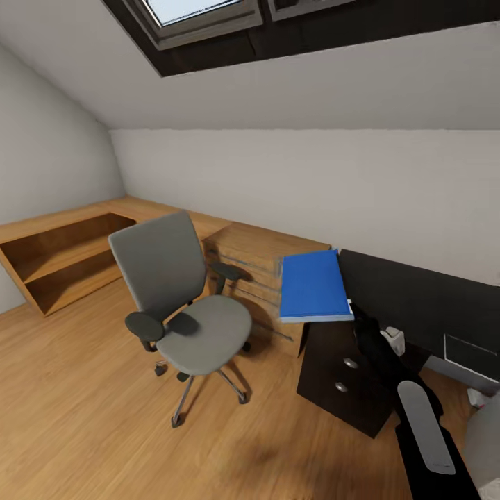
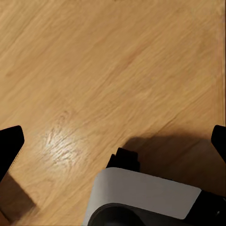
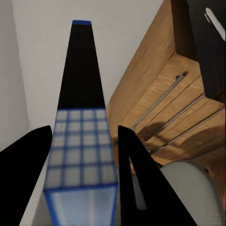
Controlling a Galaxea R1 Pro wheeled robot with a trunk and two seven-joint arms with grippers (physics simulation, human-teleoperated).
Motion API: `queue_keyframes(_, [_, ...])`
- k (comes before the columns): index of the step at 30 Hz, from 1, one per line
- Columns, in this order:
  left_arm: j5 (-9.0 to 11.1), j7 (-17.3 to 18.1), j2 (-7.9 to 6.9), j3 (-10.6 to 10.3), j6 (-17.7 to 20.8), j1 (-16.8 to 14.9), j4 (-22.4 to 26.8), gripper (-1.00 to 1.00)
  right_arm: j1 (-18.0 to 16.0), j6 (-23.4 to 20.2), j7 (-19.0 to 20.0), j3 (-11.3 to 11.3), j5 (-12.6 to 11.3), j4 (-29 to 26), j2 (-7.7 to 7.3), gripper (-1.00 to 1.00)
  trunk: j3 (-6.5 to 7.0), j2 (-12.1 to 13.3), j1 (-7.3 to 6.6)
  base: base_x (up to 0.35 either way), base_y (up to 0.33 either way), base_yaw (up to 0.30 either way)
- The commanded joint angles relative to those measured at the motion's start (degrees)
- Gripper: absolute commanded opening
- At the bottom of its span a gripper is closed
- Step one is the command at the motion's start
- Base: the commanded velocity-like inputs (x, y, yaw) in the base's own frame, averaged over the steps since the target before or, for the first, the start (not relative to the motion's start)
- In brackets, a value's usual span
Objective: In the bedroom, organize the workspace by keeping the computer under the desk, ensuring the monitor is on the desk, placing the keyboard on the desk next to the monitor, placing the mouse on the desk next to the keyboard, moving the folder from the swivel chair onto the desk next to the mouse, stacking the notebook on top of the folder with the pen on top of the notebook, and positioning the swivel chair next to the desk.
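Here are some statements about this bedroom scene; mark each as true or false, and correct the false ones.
1. The flat bright blue folder lies on the seat of the grey swivel chair. False: the right gripper holds it in the air, beside the glossy black desk.
2. The chair's seat is bare. True.
3. The left gripper is shut on a pen. False: it is open above the wooden floor.
4. The chair stands upright. True.
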State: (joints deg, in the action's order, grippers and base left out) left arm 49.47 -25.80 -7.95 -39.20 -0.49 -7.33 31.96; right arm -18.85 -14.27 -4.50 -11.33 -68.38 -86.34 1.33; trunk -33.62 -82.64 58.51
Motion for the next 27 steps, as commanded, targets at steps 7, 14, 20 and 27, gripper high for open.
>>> queue_keyframes(7, [0.58,-0.48,0.15,-2.34,-1.35,-0.06,-0.45,1.0,-0.05,1.4,-0.68,-1.76,-1.27,0.29,0.08,-1.0,0.97,2.79,-1.55,0.0,0.0,-0.245])
queue_keyframes(14, [0.51,-0.48,2.03,-2.38,-1.38,-0.06,-3.71,1.0,-0.05,1.43,-0.77,-2.93,-3.73,0.87,0.07,-1.0,1.98,5.59,-3.08,0.0,0.0,-0.245])
queue_keyframes(20, [0.37,-0.48,2.29,-2.29,-1.56,-0.06,-4.93,1.0,-0.05,1.44,-0.77,-3.12,-3.75,0.68,-0.02,-1.0,2.81,8.0,-4.4,0.0,0.0,-0.244])
queue_keyframes(27, [0.31,-0.48,2.32,-2.29,-1.62,-0.06,-4.97,1.0,-0.05,1.03,-0.47,-2.93,-4.1,0.78,0.02,-1.0,4.0,10.81,-5.94,0.0,0.0,-0.055])
